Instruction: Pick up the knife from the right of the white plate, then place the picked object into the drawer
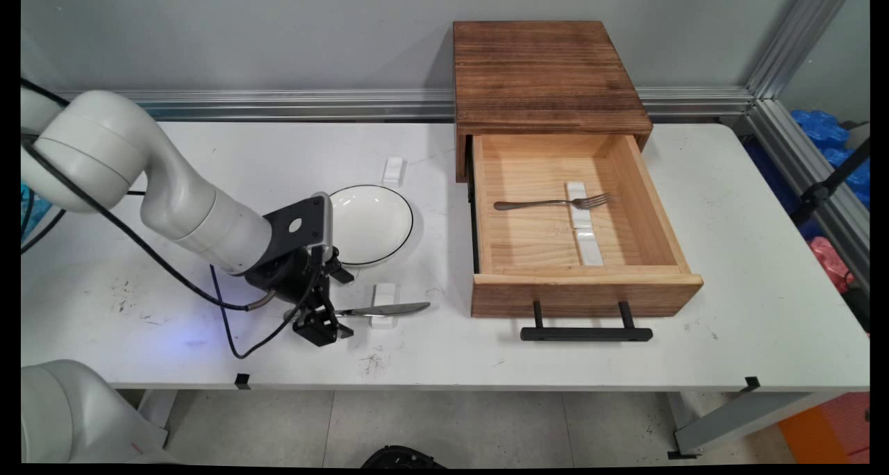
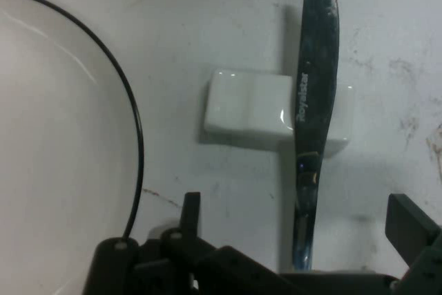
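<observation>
A steel table knife lies on the table, its middle propped on a small white ceramic rest. My gripper is low over the table at the knife's handle end. It is open, with one finger on each side of the handle and neither touching it. A white plate with a thin black rim lies just behind the gripper.
An open wooden drawer holds a fork laid across one of two white rests; its black handle juts toward the table's front. The wooden cabinet stands behind. Another rest sits beyond the plate.
</observation>
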`<action>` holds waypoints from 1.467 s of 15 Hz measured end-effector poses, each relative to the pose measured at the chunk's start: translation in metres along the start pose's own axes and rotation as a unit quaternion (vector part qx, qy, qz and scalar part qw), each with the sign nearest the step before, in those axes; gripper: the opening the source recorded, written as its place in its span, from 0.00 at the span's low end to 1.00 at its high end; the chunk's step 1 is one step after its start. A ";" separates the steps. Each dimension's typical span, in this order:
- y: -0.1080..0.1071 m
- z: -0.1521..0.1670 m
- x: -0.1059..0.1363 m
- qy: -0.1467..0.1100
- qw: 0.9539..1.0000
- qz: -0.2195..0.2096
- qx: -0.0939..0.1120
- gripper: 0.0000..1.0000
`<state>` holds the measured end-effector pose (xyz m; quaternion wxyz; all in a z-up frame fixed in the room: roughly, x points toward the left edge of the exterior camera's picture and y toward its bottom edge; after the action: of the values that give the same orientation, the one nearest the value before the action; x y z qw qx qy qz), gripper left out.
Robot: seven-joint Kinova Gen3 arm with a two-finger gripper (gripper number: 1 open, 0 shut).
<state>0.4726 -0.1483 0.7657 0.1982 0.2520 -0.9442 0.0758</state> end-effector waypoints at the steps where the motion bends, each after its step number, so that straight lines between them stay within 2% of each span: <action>1: 0.000 0.001 0.000 0.000 1.000 0.001 0.000 1.00; 5: 0.000 0.003 -0.001 -0.002 1.000 0.004 -0.002 1.00; 6: 0.000 0.003 -0.001 -0.002 1.000 0.005 -0.002 0.00; 22: -0.001 -0.007 -0.001 -0.007 1.000 0.011 -0.008 0.00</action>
<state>0.4767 -0.1473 0.7719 0.1925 0.2409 -0.9488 0.0685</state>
